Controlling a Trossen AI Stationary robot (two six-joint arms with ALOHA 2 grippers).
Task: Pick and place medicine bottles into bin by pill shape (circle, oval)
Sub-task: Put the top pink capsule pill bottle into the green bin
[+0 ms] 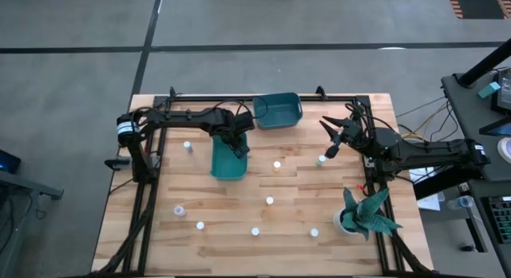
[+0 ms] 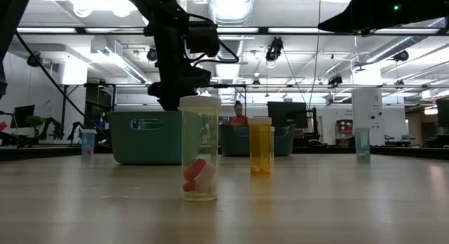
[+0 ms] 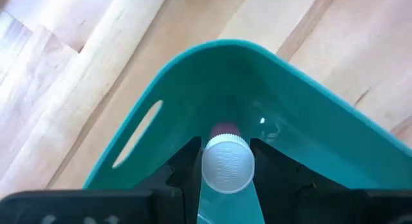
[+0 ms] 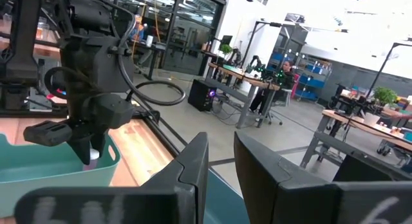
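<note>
Two teal bins are on the wooden table point(image 1: 239, 210). No brand, label text or other writing can be read on any bottle, bin or arm.

The left gripper point(image 1: 239, 149) hangs over one teal bin point(image 1: 225, 164), just above its opening. Its two dark fingers point(image 3: 183, 161) are drawn in narrow and clamp a small medicine bottle with a white ribbed cap point(image 3: 227, 163); the cap faces the wrist camera and something pinkish shows just past it, but the pill shape cannot be told. The bottle sits between the fingers, over the bin's inner wall point(image 3: 290, 114). In the low view this arm point(image 2: 175, 55) comes down behind the bin's front wall point(image 2: 144, 137).

The right gripper point(image 1: 334, 140) is raised off the table, well apart from the left one, with the second teal bin point(image 1: 278, 110) between the two and farther back. Its fingers point(image 4: 187, 169) stand apart with a narrow gap and hold nothing.

Loose bottles lie well apart from the left gripper: one just beside the right gripper's tip point(image 1: 321, 160), one between the two grippers point(image 1: 277, 166), one on the near side of the left arm point(image 1: 188, 146), and several nearer the table's front edge point(image 1: 270, 201). A teal-leaved plant in a white pot point(image 1: 363, 214) stands at the front right corner. In the low view a clear bottle with red and white contents point(image 2: 199, 148) and an orange bottle point(image 2: 260, 146) stand upright.
</note>
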